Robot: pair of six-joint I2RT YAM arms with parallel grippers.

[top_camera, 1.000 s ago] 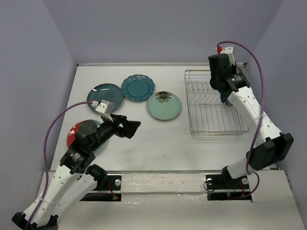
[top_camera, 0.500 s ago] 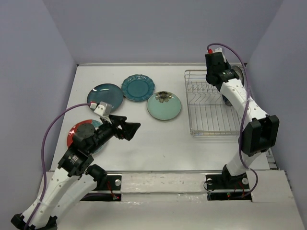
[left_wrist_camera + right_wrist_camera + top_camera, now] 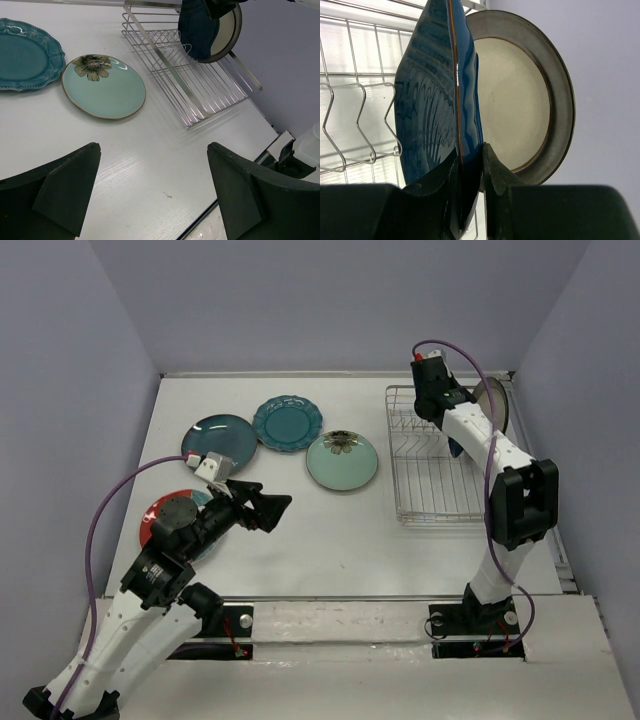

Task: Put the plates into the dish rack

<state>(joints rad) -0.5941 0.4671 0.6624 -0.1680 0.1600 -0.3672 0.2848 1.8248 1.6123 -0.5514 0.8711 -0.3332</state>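
Since a second ago your right arm has come down and shifted slightly left near the back of the rack; the left arm has barely shifted. Nearest you, the left gripper hangs wide open over bare table, nothing between its fingers, with the red-rimmed plate partly hidden under that arm. Beyond it lie the mint plate, the dark teal plate and the scalloped plate, all flat and close together; a strip of open table separates the mint plate from the rack. At the rack's far end, the right gripper is pinched on the navy plate, held on edge, its long axis running straight away from the fingers. Just behind it the cream plate stands upright, face toward the navy one. You cannot tell whether the navy plate touches the wires.
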